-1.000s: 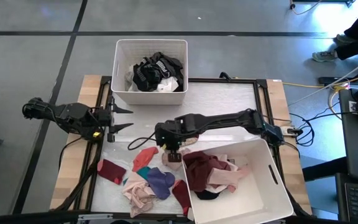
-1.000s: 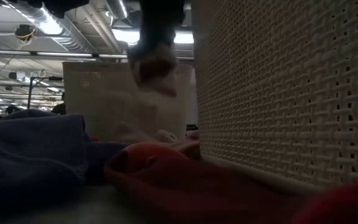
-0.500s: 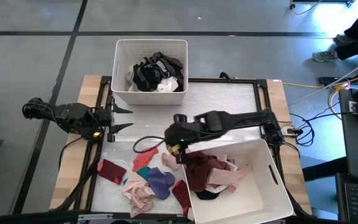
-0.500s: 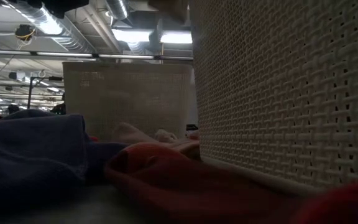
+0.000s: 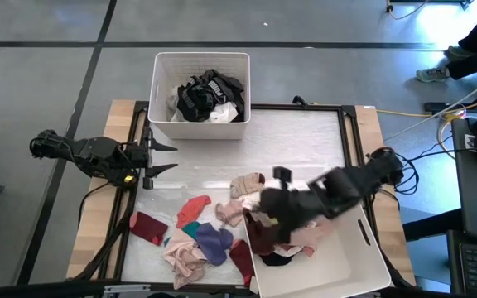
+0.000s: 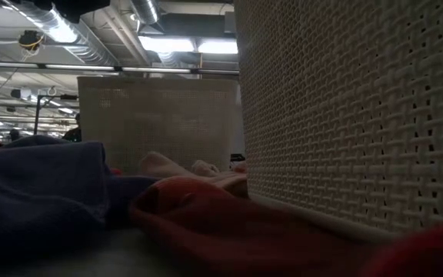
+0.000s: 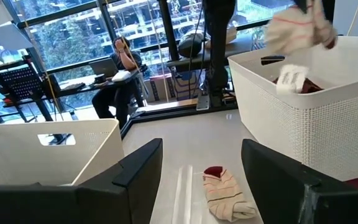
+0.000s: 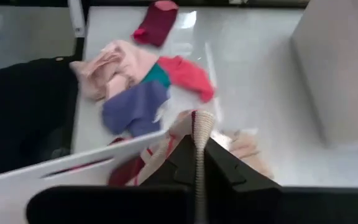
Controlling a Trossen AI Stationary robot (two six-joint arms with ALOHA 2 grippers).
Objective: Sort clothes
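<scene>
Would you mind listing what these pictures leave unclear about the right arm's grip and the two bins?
- Right gripper, high view: motion blur hides where its fingers meet the striped beige garment.
- Near bin, high view: its front is cut off by the picture's edge, and the arm covers some clothes.
- Far bin, low view: the woven wall hides its contents.
- Low view: the right gripper doesn't show.
</scene>
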